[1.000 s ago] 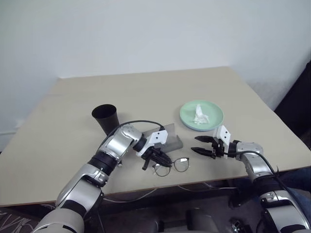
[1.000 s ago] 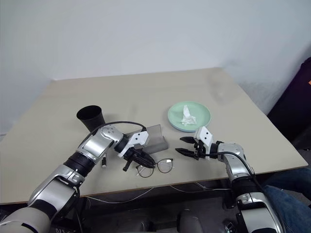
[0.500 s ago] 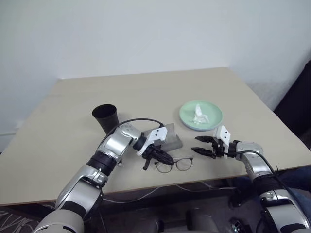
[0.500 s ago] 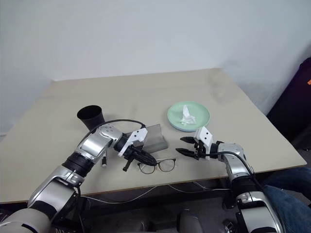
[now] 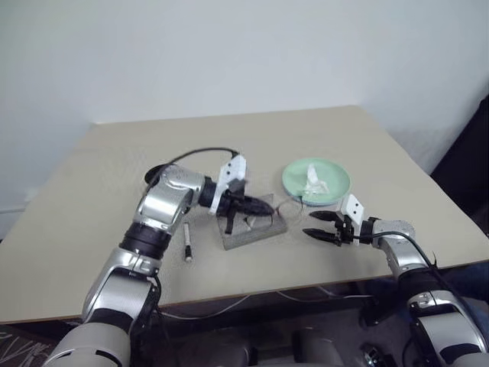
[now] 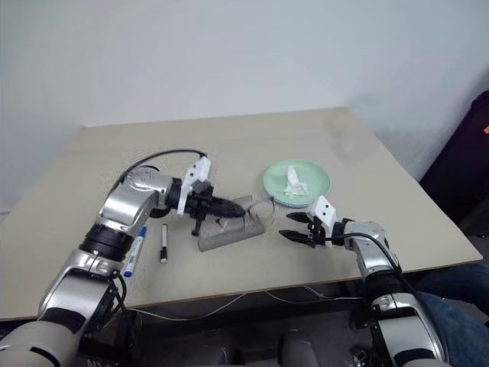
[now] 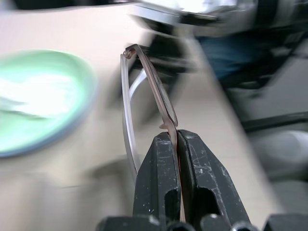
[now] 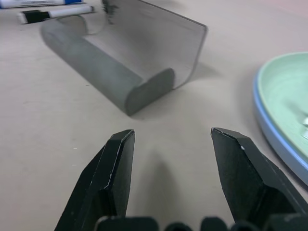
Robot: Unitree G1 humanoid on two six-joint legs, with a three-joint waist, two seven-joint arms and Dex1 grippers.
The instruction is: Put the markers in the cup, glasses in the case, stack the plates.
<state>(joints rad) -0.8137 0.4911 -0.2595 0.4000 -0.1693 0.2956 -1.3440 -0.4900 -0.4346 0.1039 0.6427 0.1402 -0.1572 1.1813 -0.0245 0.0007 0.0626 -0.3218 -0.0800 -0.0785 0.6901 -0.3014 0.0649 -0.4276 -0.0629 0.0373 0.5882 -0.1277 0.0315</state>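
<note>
Left gripper, clenched on the glasses, has lifted them off the table to above the open case; right gripper waits beside the case, jaws apart

The two head cameras look down from high up at the table, seeing the same things. The left wrist camera sits very close behind the glasses. The right wrist camera looks low across the table toward the case at twelve o'clock.
</note>
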